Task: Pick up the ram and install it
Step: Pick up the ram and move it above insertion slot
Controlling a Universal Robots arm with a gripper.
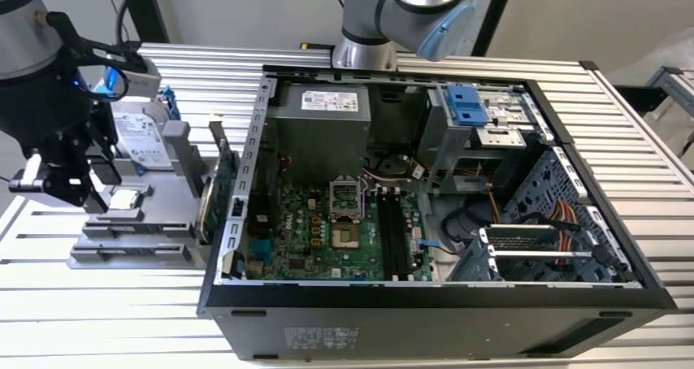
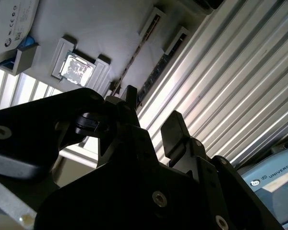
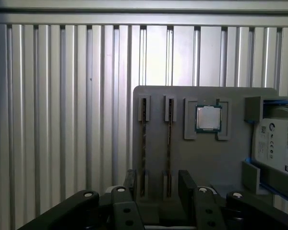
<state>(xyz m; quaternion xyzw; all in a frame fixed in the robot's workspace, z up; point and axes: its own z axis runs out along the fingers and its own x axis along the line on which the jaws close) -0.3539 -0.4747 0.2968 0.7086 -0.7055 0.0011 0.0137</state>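
Two ram sticks (image 3: 144,143) (image 3: 169,143) stand on edge in parallel slots of a grey holder (image 3: 182,158); in the second wrist view they are thin dark lines (image 2: 134,57) (image 2: 158,72). My gripper (image 3: 158,184) (image 2: 153,117) is open with nothing between its black fingers (image 3: 187,182), and it hangs above the sticks' near ends without touching them. In the exterior view the gripper (image 1: 81,200) hovers over the holder (image 1: 136,235) at the exterior view's left, beside the open computer case (image 1: 434,304).
On the holder also lie a processor chip (image 3: 209,118) and a silver hard drive with blue rails (image 3: 278,143). A green card (image 1: 217,194) stands between the holder and the case. Inside the case, long black memory slots (image 1: 391,239) run beside the processor socket (image 1: 344,237).
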